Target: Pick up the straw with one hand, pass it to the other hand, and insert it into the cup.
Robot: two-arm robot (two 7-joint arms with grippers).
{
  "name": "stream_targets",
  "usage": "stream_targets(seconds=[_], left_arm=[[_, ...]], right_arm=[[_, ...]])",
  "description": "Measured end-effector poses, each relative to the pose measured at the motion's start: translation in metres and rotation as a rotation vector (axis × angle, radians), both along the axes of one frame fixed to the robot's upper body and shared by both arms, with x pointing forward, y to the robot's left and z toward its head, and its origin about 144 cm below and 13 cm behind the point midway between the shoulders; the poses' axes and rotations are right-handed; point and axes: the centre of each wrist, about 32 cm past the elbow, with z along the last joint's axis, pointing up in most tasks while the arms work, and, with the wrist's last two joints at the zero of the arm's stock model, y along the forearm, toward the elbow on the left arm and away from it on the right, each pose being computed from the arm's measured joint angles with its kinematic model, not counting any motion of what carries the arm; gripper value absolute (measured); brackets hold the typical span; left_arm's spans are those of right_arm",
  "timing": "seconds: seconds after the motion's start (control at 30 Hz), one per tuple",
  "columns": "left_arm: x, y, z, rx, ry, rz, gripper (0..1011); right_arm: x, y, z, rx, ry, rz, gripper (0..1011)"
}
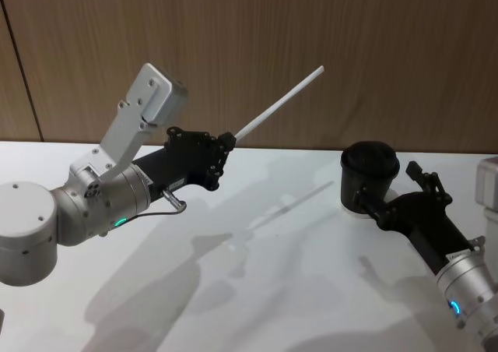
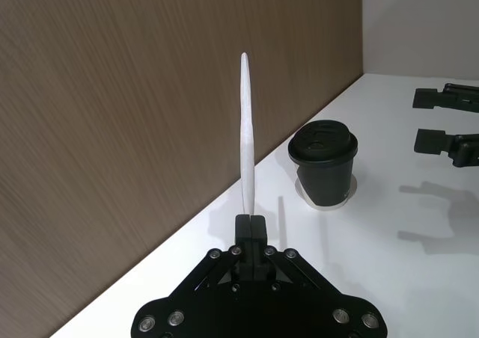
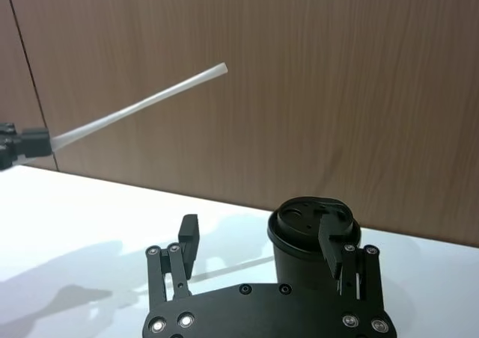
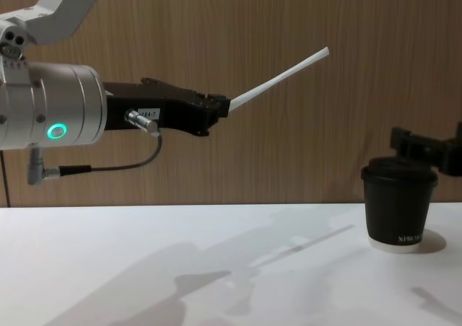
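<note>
- Tabletop (image 1: 257,290), white, lies nearest, with soft shadows of both arms across it.
- The left gripper (image 1: 229,140) is raised well above the table on the robot's left, a green ring glowing on its silver wrist. Its fingers are pressed together on the lower end of the straw (image 1: 280,103).
- The straw is white and straight. It slants up and to the right from those fingers, and its free end stands high against the wall, well apart from the cup.
- The right gripper (image 3: 258,227) reaches in from the right, a pale-blue light on its wrist. Its fingers are spread apart and grip nothing. They sit close by the cup's lid; contact cannot be judged.
- The cup (image 1: 366,173), black with a domed lid, stands upright on the table toward the far right.
- A brown wood-grain wall (image 1: 373,33) closes the scene behind.
</note>
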Motion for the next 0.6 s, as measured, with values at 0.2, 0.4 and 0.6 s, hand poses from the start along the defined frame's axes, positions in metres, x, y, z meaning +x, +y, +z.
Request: stream_targets(seconds=[0.2,0.4,0.6], left_arm=[[0.000,0.000,0.000,0.000,0.000,0.000,0],[0.000,0.000,0.000,0.000,0.000,0.000,0],[0.000,0.000,0.000,0.000,0.000,0.000,1]], right_arm=[[0.004,-0.002,0.011,0.050,0.026,0.028,1001],[0.009,-0.006,0.025,0.118,0.074,0.058,1001],[0.014,-0.009,0.038,0.180,0.120,0.097,1001]])
